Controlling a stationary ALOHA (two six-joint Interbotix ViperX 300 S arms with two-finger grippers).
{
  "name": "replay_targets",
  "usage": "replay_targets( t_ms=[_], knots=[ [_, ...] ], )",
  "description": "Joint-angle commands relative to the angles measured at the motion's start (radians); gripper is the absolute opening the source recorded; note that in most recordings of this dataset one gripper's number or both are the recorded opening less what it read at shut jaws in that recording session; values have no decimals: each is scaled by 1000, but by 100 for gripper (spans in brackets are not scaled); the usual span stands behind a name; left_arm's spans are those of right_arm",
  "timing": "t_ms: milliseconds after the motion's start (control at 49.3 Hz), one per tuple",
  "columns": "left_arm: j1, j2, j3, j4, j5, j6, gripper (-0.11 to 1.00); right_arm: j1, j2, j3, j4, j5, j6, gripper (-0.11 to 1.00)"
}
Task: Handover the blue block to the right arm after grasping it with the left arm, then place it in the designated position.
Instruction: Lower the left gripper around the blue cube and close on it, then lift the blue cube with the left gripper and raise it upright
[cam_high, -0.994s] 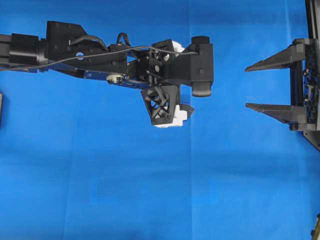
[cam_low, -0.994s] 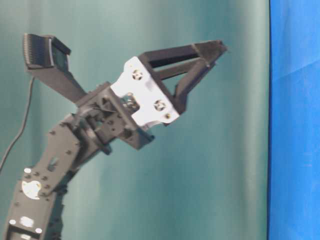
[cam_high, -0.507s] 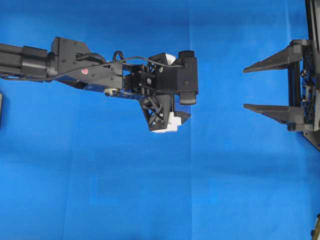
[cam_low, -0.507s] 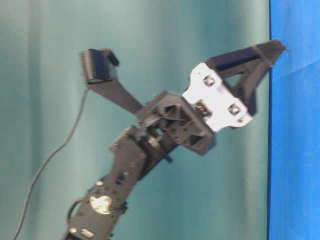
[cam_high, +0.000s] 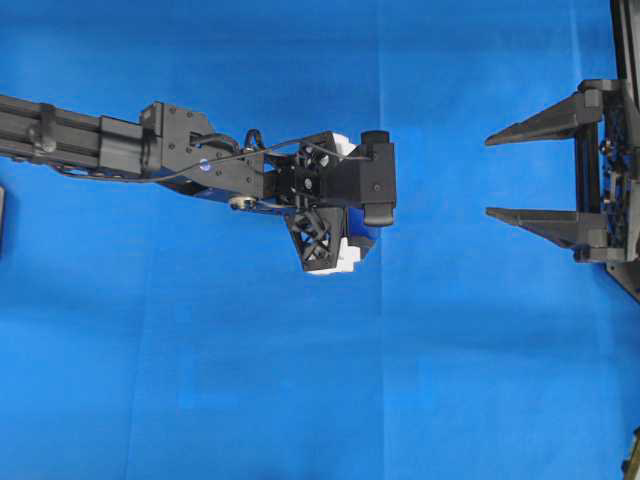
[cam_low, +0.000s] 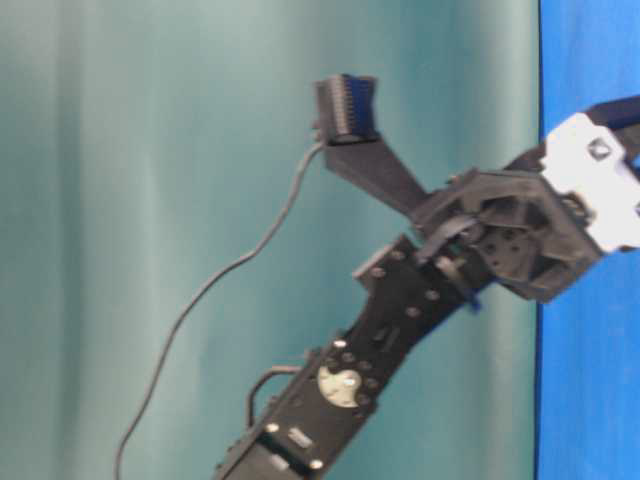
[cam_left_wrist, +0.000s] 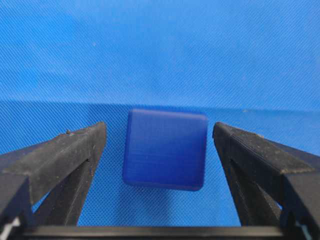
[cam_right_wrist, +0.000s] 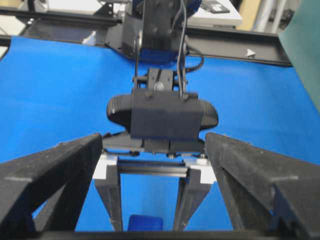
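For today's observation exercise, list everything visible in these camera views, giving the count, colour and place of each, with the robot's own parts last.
block: one, dark blue, on the cloth between the left gripper's open fingers, touching neither.
cloth: one, bright blue, covering the table.
backdrop: one, teal, behind the left arm in the table-level view.
left arm: one, black, reaching in from the left of the overhead view.
left gripper: one, black with white brackets, open, pointing down around the block.
right gripper: one, all black, open, at the right edge of the overhead view, facing the left gripper.
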Motion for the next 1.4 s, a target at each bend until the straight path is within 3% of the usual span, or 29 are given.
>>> replay_targets(
  t_ms=[0, 771, 852, 973, 1379],
  knots=[
    [11, -3, -3, 2, -23, -2, 91, -2, 8, -15, 3, -9, 0, 97],
    [-3, 34, -14, 3, -38, 0, 89, -3, 20, -15, 3, -8, 2, 97],
    [-3, 34, -18, 2, -29, 0, 80, -3, 20, -15, 3, -9, 2, 97],
    [2, 32, -25, 3, -28, 8, 49, -3, 20, -15, 3, -8, 2, 97],
    [0, 26, -21, 3, -21, 15, 49, -3, 23, -15, 3, -8, 2, 97]
  ],
)
